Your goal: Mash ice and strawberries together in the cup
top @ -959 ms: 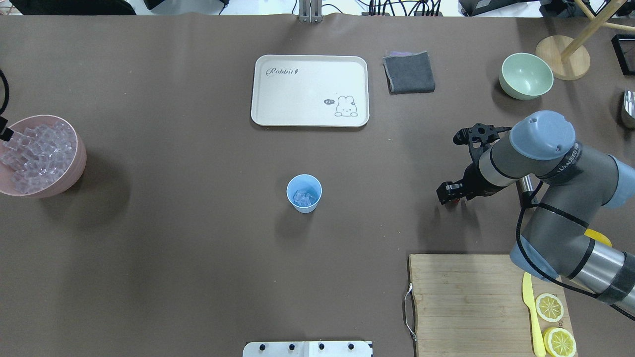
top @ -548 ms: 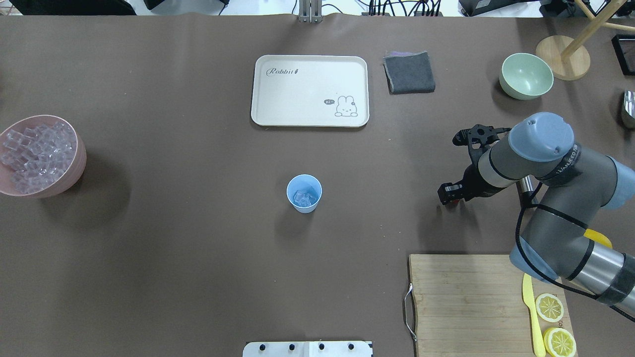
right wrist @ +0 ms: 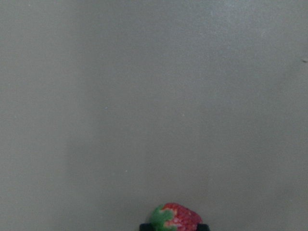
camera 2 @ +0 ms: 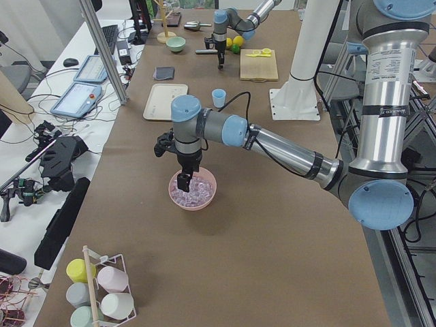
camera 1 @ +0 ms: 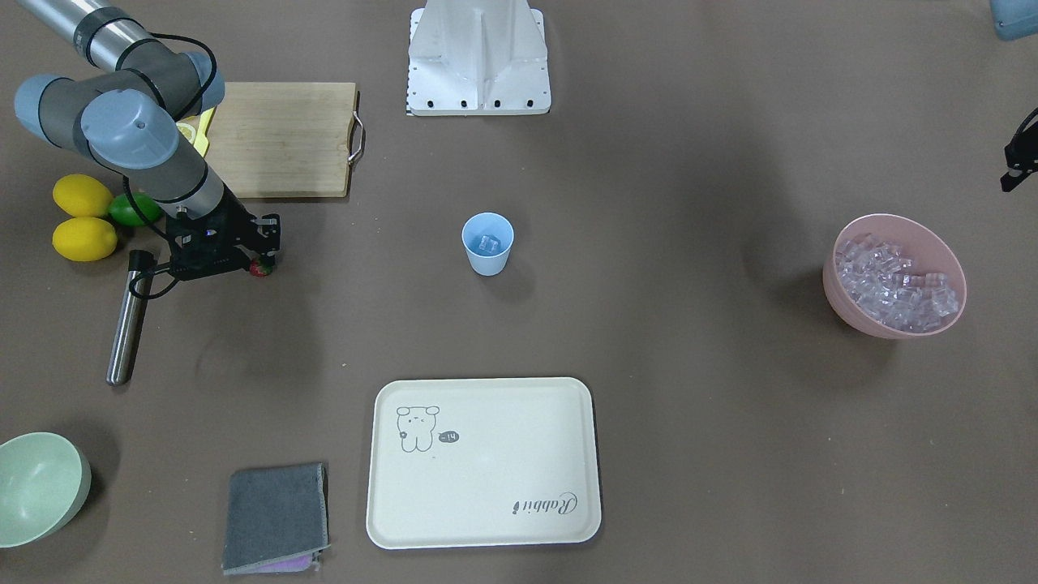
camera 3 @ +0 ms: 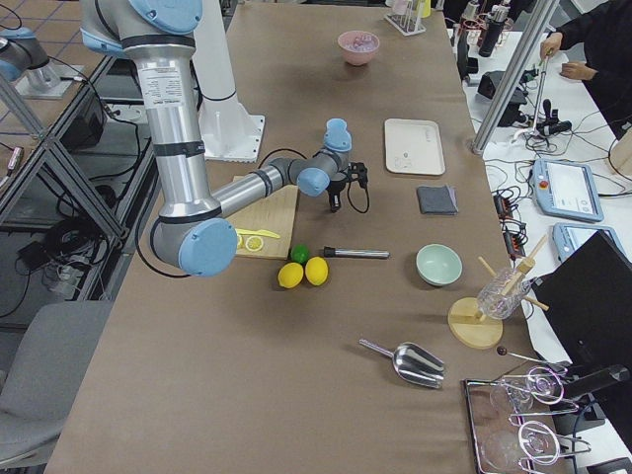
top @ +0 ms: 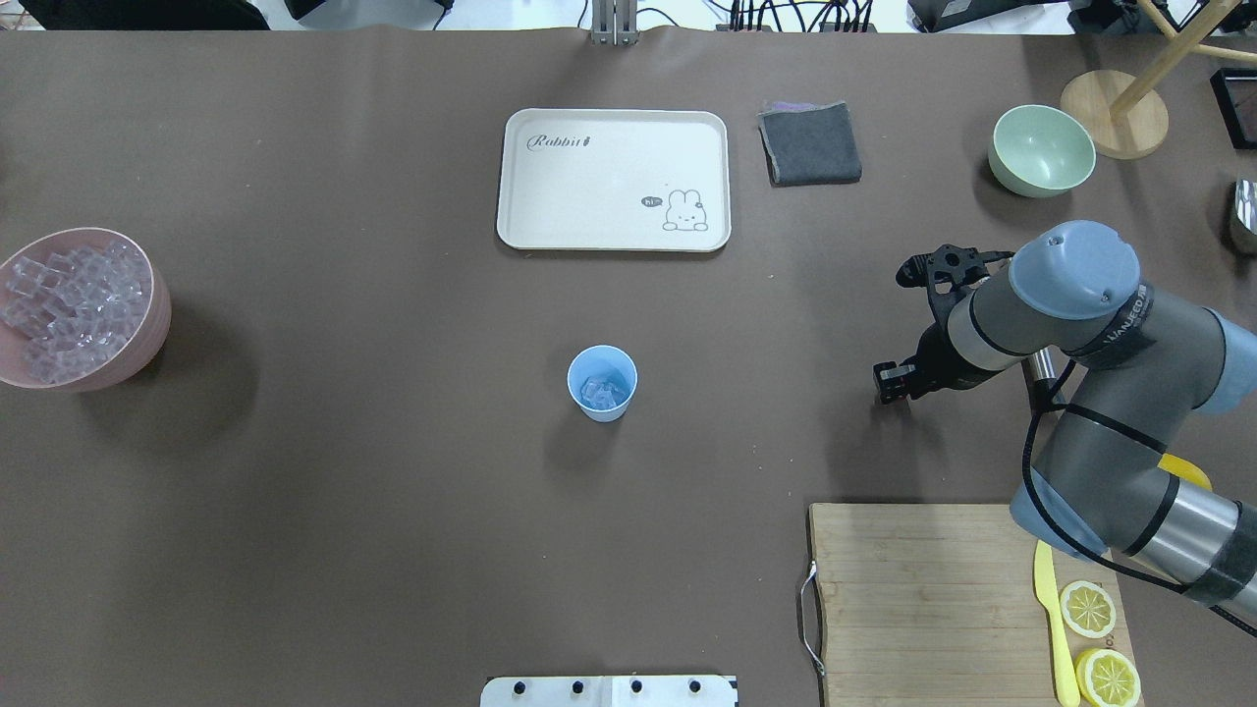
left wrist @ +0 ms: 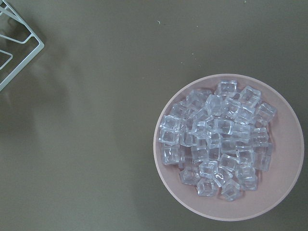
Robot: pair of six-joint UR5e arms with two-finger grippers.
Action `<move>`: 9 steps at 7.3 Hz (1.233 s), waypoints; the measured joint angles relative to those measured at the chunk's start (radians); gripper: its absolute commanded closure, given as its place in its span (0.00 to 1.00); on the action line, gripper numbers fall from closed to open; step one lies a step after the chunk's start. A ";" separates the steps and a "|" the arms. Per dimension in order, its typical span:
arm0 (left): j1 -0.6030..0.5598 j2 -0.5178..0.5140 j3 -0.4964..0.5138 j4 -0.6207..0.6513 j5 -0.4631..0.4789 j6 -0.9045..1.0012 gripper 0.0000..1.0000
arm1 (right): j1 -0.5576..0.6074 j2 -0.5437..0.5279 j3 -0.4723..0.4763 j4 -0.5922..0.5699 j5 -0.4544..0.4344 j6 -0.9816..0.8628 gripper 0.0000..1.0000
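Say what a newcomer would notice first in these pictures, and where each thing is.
The pink bowl heaped with ice, at the robot's left end of the table, stands out most. Next comes the blue cup, alone mid-table with a few cubes inside. Then there is the red strawberry between the tips of the right tool, near two lemons.

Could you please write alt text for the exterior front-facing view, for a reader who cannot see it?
At the view's left, the right arm's tool grips a red strawberry close to the brown table. A light blue cup holding ice cubes stands mid-table, with a pink bowl heaped with more at right and a cream tray at bottom.
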 measured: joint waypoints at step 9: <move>-0.107 0.003 0.102 0.020 0.002 0.208 0.03 | -0.144 0.305 0.069 -0.013 -0.104 0.219 1.00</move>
